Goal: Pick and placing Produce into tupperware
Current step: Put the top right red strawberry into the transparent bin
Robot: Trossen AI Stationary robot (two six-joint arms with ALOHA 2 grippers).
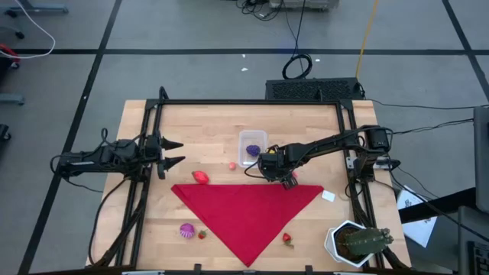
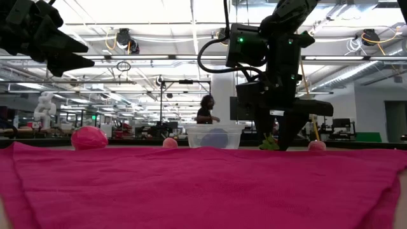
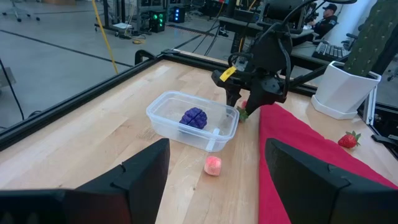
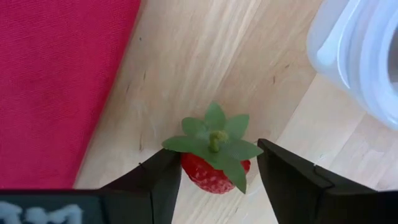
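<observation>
My right gripper (image 4: 217, 180) is open and points down at the table beside the clear tub (image 1: 252, 145). Its fingers stand on either side of a small red strawberry (image 4: 214, 169), which has a green leaf cap and lies on the wood. In the high view the gripper (image 1: 286, 180) hides that strawberry. The tub holds a purple fruit (image 3: 194, 117). A pinkish piece (image 1: 232, 165), a red one (image 1: 200, 177), a magenta one (image 1: 187, 230) and two more strawberries (image 1: 202, 234) (image 1: 287, 238) lie loose. My left gripper (image 1: 177, 153) waits open at the table's left side. My right gripper comes at the strawberry from above, one finger on each side of its red body. One finger (image 4: 163, 180) stands right against the berry's side (image 4: 189, 171), and I cannot tell whether it touches. The other finger (image 4: 280, 174) stands clear. The strawberry rests on the table.
A red triangular cloth (image 1: 248, 214) covers the table's near middle. The white pot with the cactus (image 1: 355, 243) stands at the near right corner. A small white scrap (image 1: 328, 196) lies right of the cloth. A black frame (image 1: 252, 101) rims the table.
</observation>
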